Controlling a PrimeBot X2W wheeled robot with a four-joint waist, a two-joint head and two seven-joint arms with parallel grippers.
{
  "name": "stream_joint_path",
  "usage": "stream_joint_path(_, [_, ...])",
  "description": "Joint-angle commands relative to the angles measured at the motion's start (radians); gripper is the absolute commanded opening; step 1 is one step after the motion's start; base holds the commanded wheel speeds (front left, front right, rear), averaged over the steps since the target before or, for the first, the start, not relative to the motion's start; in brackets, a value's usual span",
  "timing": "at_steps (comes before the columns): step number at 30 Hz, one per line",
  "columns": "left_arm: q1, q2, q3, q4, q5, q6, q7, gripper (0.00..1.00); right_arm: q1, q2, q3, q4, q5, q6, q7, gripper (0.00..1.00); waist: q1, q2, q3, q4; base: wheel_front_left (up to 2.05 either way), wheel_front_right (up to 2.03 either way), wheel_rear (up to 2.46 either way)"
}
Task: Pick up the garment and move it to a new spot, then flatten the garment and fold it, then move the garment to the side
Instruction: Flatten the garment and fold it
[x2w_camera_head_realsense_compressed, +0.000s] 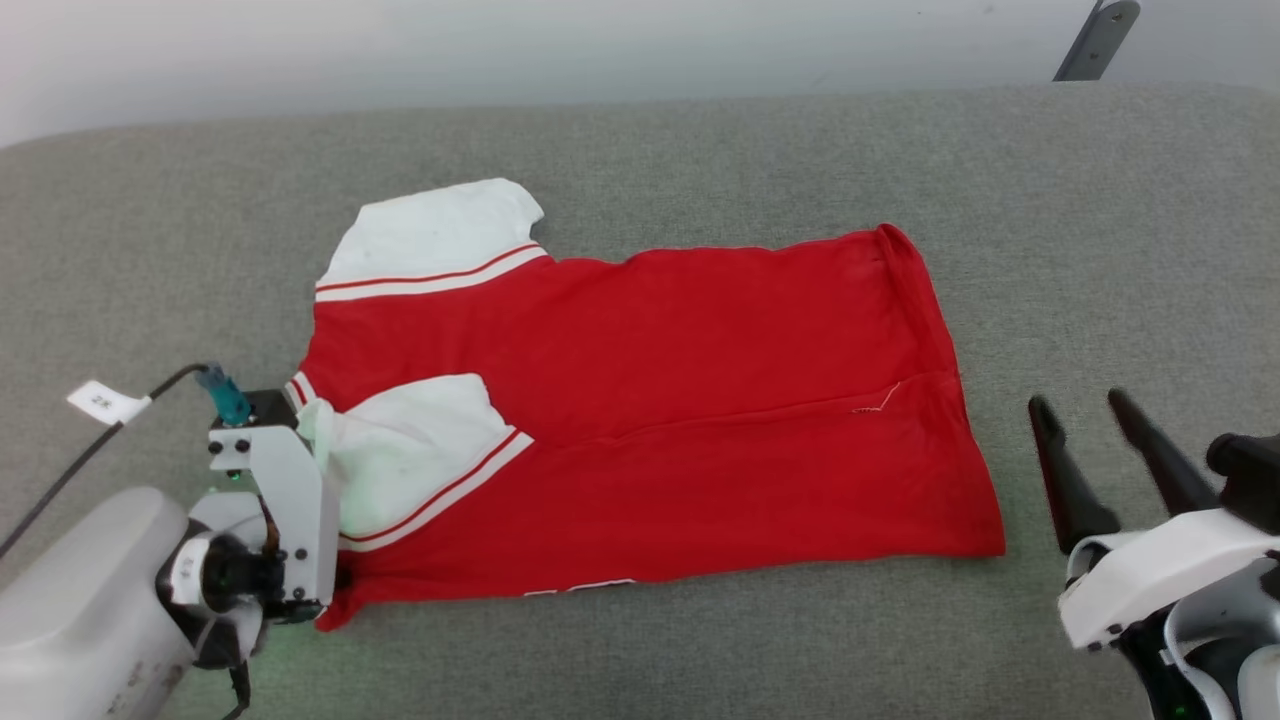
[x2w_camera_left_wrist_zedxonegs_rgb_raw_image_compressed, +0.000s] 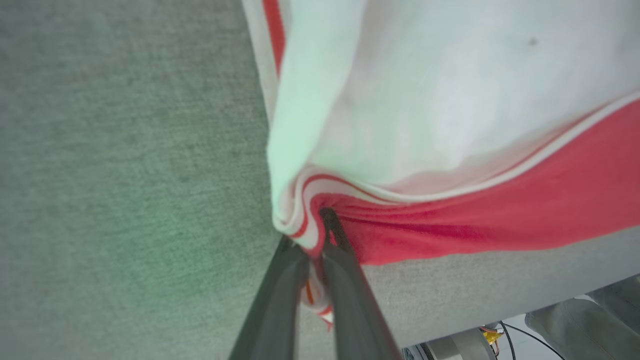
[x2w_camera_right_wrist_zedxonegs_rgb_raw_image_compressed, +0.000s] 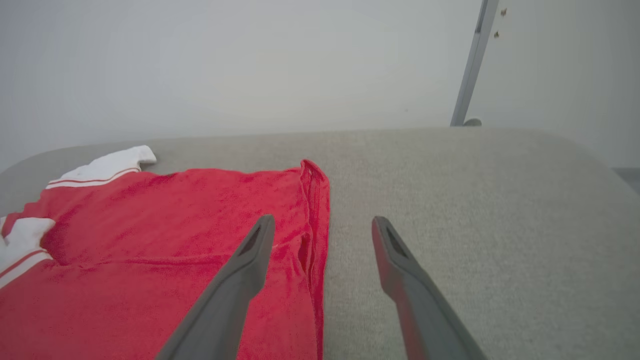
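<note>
Left gripper (x2w_camera_left_wrist_zedxonegs_rgb_raw_image_compressed: 310, 235): jaws nearly together, pinched on a bunched fold of the garment (x2w_camera_head_realsense_compressed: 680, 380) at its striped trim, where the white sleeve (x2w_camera_head_realsense_compressed: 420, 450) meets the red body. Cloth is squeezed between the two fingers (x2w_camera_left_wrist_zedxonegs_rgb_raw_image_compressed: 345, 280), so count this as a hold.

Right gripper (x2w_camera_head_realsense_compressed: 1080, 402): jaws wide, nothing between them. It hangs just off the hem end, apart from the cloth.

Garment: lies on the grey padded surface (x2w_camera_head_realsense_compressed: 700, 150), spread lengthwise, with the neck end toward your left arm and the hem toward your right. The near sleeve is turned in over the body, and the far sleeve (x2w_camera_head_realsense_compressed: 430, 240) lies out flat. One long crease runs along the body.

Step in hand, by judgement: folding, with flattening apparently done and the move to the side not yet begun.

Next move, by judgement: you need a matching pinch at the near hem corner with the right gripper. Both ends then lift and travel across together, level, so the fold lands straight. Lifting the left end alone would likely drag and skew the cloth.
</note>
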Motion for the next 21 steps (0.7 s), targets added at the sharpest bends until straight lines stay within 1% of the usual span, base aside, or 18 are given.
stream_joint_path(1, [0.035,-0.039,-0.026,0.028,-0.004,-0.009,-0.007,0.0,0.017,0.004,0.007,0.005,0.018,-0.002,0.048,1.0,0.0,-0.0001,0.0,0.004,0.0,0.0,0.0])
stream_joint_path(8, [0.008,-0.074,-0.033,0.058,0.011,-0.04,-0.025,0.0,0.016,-0.003,0.002,0.047,0.056,-0.002,0.29,1.0,0.0,-0.0001,0.004,0.026,0.0,0.0,0.0])
stream_joint_path(9, [0.008,-0.074,-0.033,0.058,0.011,-0.04,-0.025,0.0,0.016,-0.003,0.002,0.047,0.056,-0.002,0.29,1.0,0.0,-0.0001,0.004,0.026,0.0,0.0,0.0])
stream_joint_path(14, [-0.008,-0.096,-0.035,0.078,0.013,-0.06,-0.034,0.0,-0.019,-0.019,-0.002,0.104,0.077,-0.002,0.437,1.0,0.0,-0.0001,0.007,0.045,0.0,0.0,0.0])
stream_joint_path(18, [-0.015,-0.109,-0.038,0.096,0.014,-0.074,-0.038,0.0,-0.053,-0.041,0.014,0.155,0.084,-0.002,0.514,1.0,0.0,-0.0001,0.009,0.061,0.0,0.0,0.0])
stream_joint_path(21, [-0.02,-0.118,-0.039,0.11,0.016,-0.082,-0.043,0.0,-0.083,-0.04,0.019,0.205,0.088,-0.002,0.563,1.0,0.0,-0.0001,0.011,0.071,0.0,0.0,0.0])
